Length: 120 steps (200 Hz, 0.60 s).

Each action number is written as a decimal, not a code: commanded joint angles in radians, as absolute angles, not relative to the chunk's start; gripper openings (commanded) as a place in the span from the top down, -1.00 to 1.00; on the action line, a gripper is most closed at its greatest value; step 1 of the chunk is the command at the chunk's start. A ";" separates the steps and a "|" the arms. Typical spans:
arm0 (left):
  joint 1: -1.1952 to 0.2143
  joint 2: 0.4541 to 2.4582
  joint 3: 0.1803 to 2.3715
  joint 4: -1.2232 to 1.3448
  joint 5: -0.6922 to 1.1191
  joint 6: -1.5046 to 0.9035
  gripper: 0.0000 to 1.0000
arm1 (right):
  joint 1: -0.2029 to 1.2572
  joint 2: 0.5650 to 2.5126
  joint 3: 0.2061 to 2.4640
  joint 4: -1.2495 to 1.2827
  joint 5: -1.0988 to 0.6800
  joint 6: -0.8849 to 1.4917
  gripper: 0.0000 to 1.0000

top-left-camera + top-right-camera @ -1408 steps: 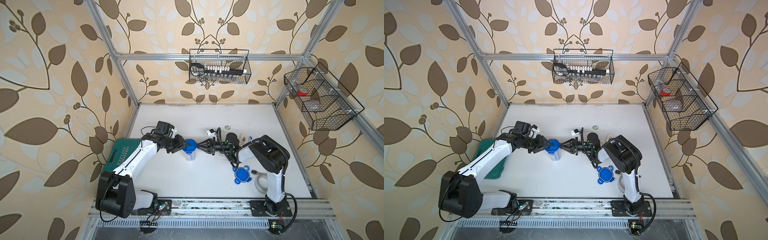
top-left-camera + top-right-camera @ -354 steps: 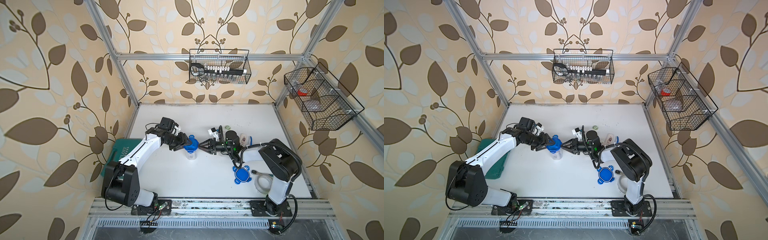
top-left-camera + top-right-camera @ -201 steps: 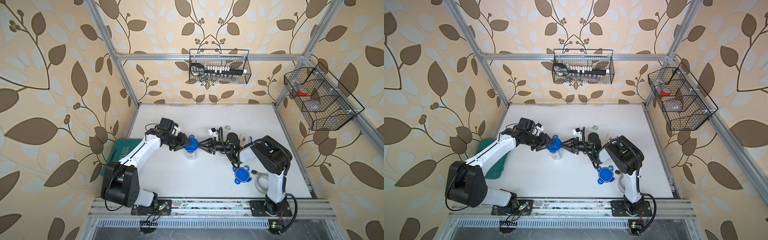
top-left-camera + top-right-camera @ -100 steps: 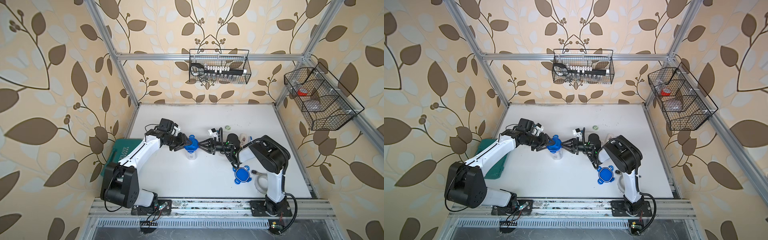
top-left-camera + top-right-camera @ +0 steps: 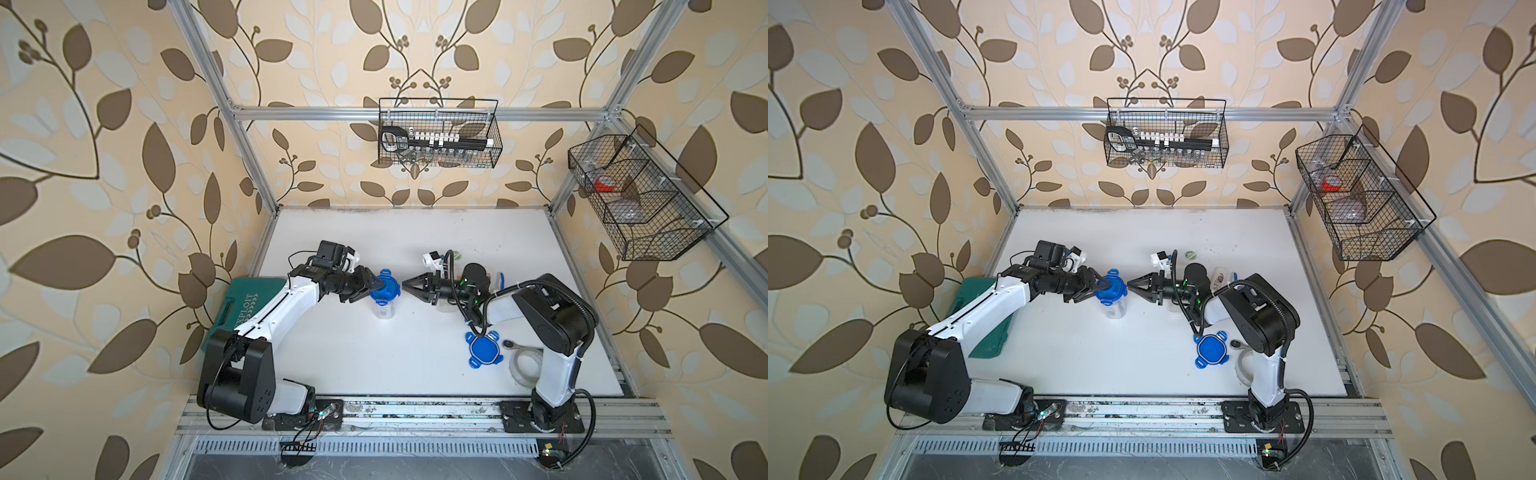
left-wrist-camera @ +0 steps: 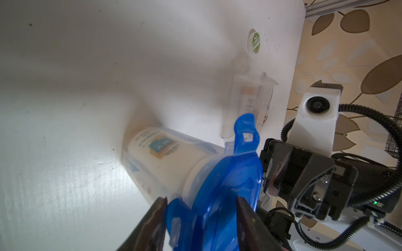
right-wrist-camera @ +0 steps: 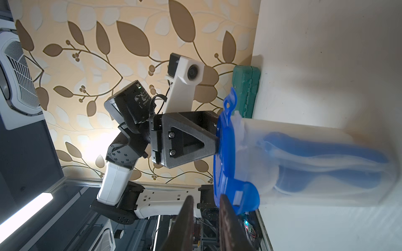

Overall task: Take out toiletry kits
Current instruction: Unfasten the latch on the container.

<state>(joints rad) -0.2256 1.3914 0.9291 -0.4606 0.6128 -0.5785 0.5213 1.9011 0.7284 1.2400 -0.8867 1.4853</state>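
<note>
And the left hand point(image 6: 201, 215) is pinching a tab of the blue lid point(image 5: 385, 287). The jar point(image 5: 382, 311) stands sealed mid-counter point(image 5: 374, 374), kit point(image 7: 326, 152) inside. The right hand point(image 5: 405, 286) is nearly pressed together and empty, just beside the lid. Rightward, the open jar point(image 6: 250, 102) looks partly emptied, with the green-white disc point(image 5: 456, 254) out toward the back edge.

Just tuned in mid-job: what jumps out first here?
Both grippers meet mid-table at the clear jar: the left gripper clamps its blue lid, the right gripper points at the opposite tab. A second blue lid lies loose beside the right arm.
</note>
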 commanded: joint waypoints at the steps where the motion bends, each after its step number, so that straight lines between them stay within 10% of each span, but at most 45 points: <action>1: -0.232 1.471 0.837 -0.683 0.399 -0.577 -0.01 | 0.523 1.868 0.736 1.052 -0.873 1.364 0.37; 40: -0.232 1.461 0.854 -0.692 0.406 -0.577 -0.01 | 0.536 1.910 0.764 1.042 -0.864 1.364 -0.26; 120: -0.232 1.457 0.845 -0.687 0.401 -0.581 -0.02 | 0.575 1.919 0.815 1.053 -0.862 1.386 0.13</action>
